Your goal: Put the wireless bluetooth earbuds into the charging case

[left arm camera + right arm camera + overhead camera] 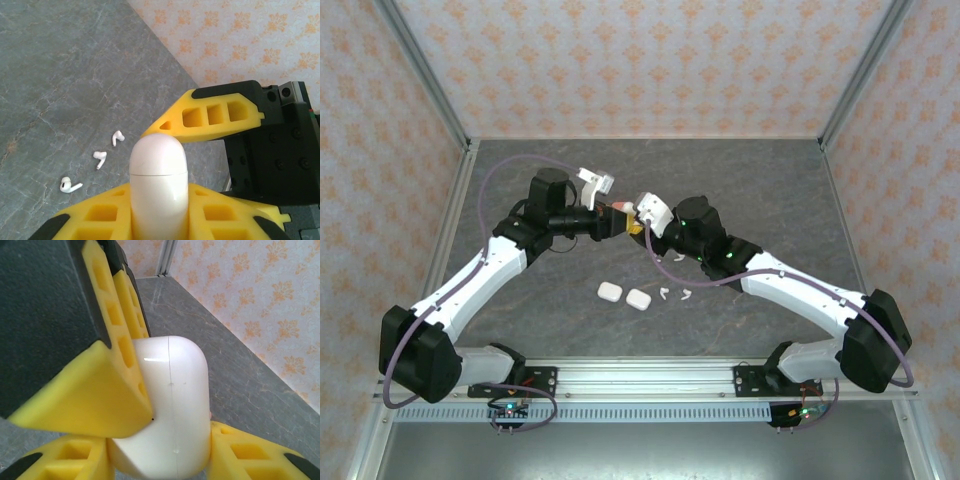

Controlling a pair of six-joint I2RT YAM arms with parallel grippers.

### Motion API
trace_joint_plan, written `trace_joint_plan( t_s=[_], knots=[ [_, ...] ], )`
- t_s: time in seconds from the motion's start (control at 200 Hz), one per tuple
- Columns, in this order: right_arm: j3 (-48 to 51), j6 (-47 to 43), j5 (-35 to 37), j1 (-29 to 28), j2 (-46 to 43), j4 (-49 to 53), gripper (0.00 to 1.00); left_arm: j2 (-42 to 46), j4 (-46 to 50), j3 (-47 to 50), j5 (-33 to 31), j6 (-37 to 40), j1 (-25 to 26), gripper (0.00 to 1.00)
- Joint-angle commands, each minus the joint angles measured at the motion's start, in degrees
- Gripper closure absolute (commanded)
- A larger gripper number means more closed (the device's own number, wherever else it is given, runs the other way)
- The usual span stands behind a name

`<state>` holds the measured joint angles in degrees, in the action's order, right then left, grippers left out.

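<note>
- Here, the left gripper [612, 222] and the right gripper [638, 218] meet tip to tip above the middle of the table [770, 190], both raised off its surface.
- Between them is a white charging case [158, 170]. Its lid is down, with only a thin seam showing across the body.
- The left gripper is clamped on the charging case. In the left wrist view its yellow fingers [100, 215] press in on either side of the lower half.
- The right gripper is letting go of the same case. In the right wrist view its fingers [250, 455] flank the case and sit against it, with a finger of the left gripper laid on the case's side.
- At least four white earbuds [100, 159] lie loose on the grey table, nearer than the grippers and spaced apart from one another.
- Just left of the earbuds, two spare cases [610, 291] rest side by side, both closed.
</note>
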<state>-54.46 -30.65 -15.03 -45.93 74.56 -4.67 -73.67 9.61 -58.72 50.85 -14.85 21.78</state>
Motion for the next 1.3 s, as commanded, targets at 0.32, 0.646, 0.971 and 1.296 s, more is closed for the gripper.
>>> trace_joint_plan(
  t_s=[0.32, 0.646, 0.971, 1.296],
  knots=[
    [-0.86, 7.15, -4.33, 2.84, -5.9, 4.98, 0.12, 7.48, -16.56, 7.6, -8.82, -1.43, 0.58, 0.87],
    [9.8, 29.51, -16.29, 14.0, -15.06, -11.72, 0.01, 13.99, -30.52, 14.39, -16.5, -0.91, 1.35, 0.97],
    [12.9, 49.89, -31.56, 17.19, -13.43, -29.55, 0.01, 17.24, -40.1, 18.47, -19.43, -1.48, 2.62, 1.0],
    [4.58, 47.92, -32.48, 13.85, -9.67, -26.28, 0.04, 16.04, -39.57, 15.66, -17.11, 0.29, 4.97, 1.0]
  ],
)
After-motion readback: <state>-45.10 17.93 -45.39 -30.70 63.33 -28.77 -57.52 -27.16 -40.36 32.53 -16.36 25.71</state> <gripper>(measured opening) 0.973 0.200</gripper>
